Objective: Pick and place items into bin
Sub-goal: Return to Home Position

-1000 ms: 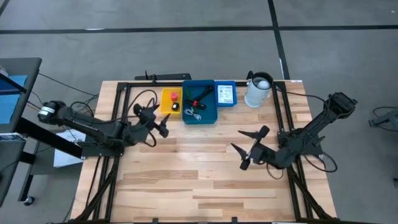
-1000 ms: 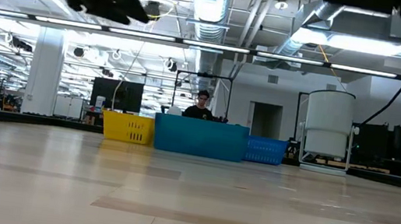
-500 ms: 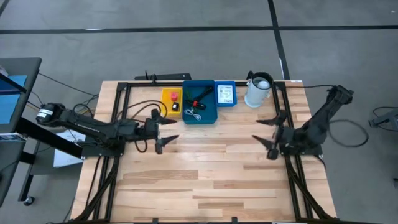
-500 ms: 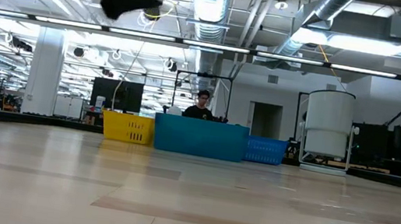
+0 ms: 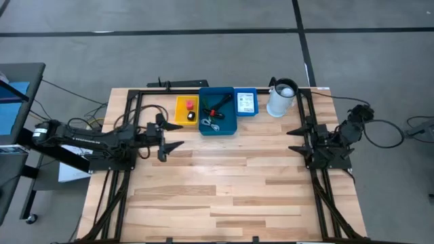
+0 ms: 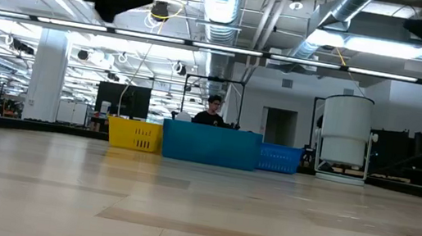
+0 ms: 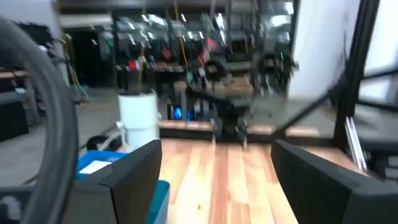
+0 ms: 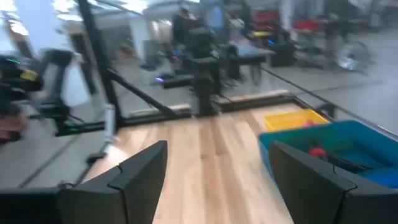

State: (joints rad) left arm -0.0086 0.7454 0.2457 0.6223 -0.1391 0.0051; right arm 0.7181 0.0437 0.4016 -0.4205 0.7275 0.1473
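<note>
Wood tabletop (image 5: 224,183) between left gripper (image 5: 168,134), right gripper (image 5: 297,139)

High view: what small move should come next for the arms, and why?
Probably tuck both arms back to home. The left gripper and right gripper are open and empty, and items already lie in the yellow bin and dark blue bin.

Table (image 5: 224,196): made of pale wooden planks.
Jug (image 5: 281,99): white, stood upright at the table's far edge.
Person (image 6: 211,114): seen far behind.
</note>
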